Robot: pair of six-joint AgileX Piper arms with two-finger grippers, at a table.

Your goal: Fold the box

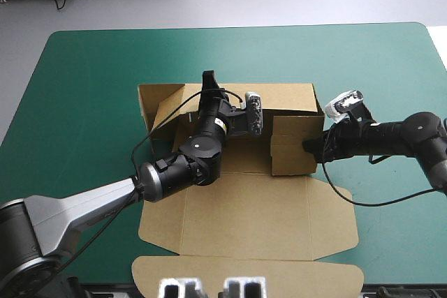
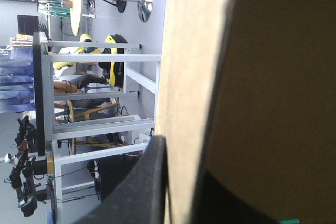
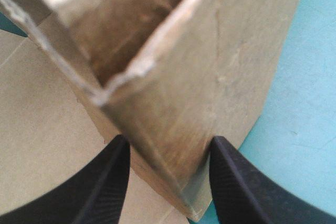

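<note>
The brown box (image 1: 244, 207) lies mid-table with its far walls raised and its lid flat toward the near edge. My left gripper (image 1: 208, 80) reaches over the box's middle to the far wall (image 1: 283, 97), fingers pointing away from me. In the left wrist view a board edge (image 2: 189, 51) runs between the fingers of that gripper (image 2: 181, 182), which is shut on it. My right gripper (image 1: 309, 146) is at the outer side of the raised right wall (image 1: 290, 146). In the right wrist view this gripper (image 3: 168, 142) is open around that doubled wall (image 3: 173, 77).
A loose side flap (image 1: 162, 106) leans at the box's far left corner. Bare teal-green cover (image 1: 84, 88) surrounds the box on the left, far and right sides. The lid's front flap (image 1: 244, 273) reaches the near table edge.
</note>
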